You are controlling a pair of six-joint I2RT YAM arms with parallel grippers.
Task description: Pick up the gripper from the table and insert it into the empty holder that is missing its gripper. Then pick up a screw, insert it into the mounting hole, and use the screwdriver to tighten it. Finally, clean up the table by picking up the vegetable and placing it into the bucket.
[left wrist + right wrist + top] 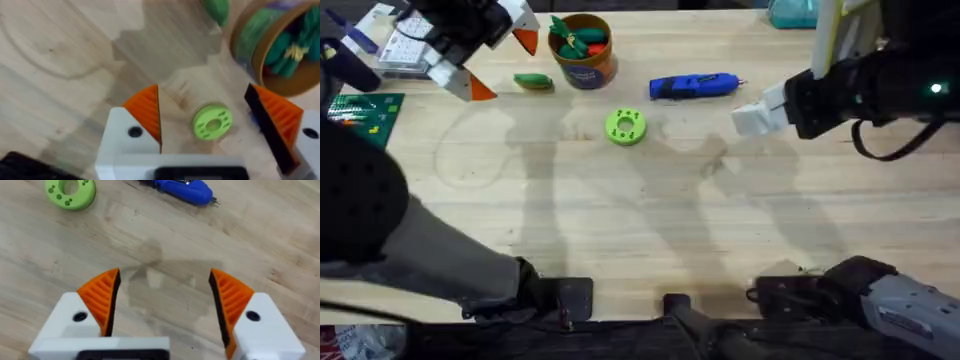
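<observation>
1. left gripper (498, 65): white fingers with orange ribbed pads (146, 112), spread wide and holding nothing; it hangs over the far left of the table (650, 220).
2. vegetable (533, 81): a flat green oval lying on the wood just beside the left gripper, on the side toward the bucket; its long axis runs roughly across the table, left to right.
3. bucket (592, 70): an orange-brown cup with a blue label, just beyond the vegetable and very near it, perhaps touching; it already holds other toy vegetables.
4. green disc (626, 127): a perforated ring, nearer the bases than the bucket; in the left wrist view it sits in line with the open jaws.
5. right gripper (164, 302): fingers likewise parted wide and empty, over bare wood on the right.
6. screwdriver (692, 86): blue, lying flat between the bucket and the right gripper, bit pointing right.
7. judgement: the left arm is plainly the nearer to the vegetable, so the pick likely falls to it, closing across the oval's short width.
</observation>
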